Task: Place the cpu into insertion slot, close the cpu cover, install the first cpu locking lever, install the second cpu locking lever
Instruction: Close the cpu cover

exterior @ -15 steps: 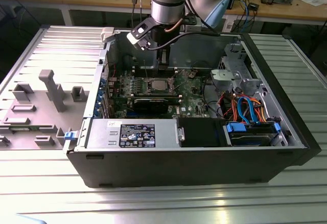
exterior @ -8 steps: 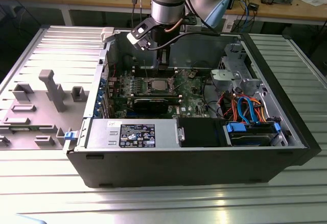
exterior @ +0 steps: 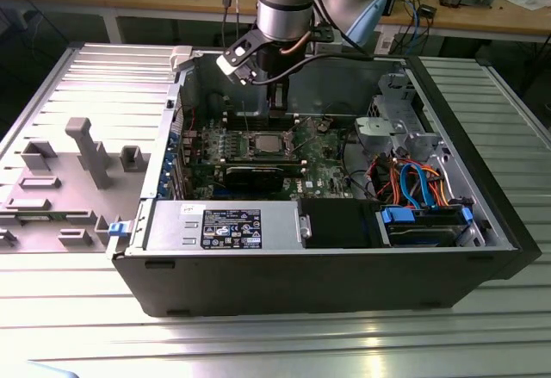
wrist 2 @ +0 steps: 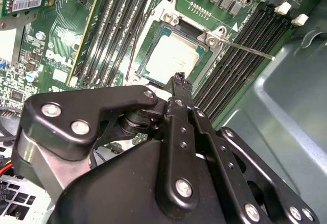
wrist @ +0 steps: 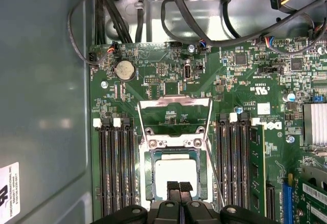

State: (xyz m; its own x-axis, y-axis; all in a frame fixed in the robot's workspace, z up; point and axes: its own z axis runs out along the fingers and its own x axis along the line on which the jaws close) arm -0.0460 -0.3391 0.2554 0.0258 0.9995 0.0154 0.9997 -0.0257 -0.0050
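The cpu [wrist: 175,170] lies flat in the insertion slot [wrist: 149,158] on the green board, its pale metal top showing in both wrist views [wrist 2: 173,55]. The cpu cover [wrist: 173,100], a thin silver frame with an open window, seems to stand raised from the hinge side of the slot. A thin wire locking lever [wrist 2: 248,50] sticks out from a socket corner, unlatched. My gripper [wrist: 179,187] hangs some way above the slot, shut with nothing between its fingers [wrist 2: 181,81]. In the exterior view it reaches down into the open case [exterior: 275,101] above the cpu [exterior: 264,144].
Long black memory slots [wrist: 115,173] flank the socket on both sides. The case's grey wall [wrist: 41,106] is close by. A power supply [exterior: 224,223], drive cage [exterior: 405,128] and coloured cables [exterior: 413,180] fill the case's front and right. A grey fixture [exterior: 86,150] stands left.
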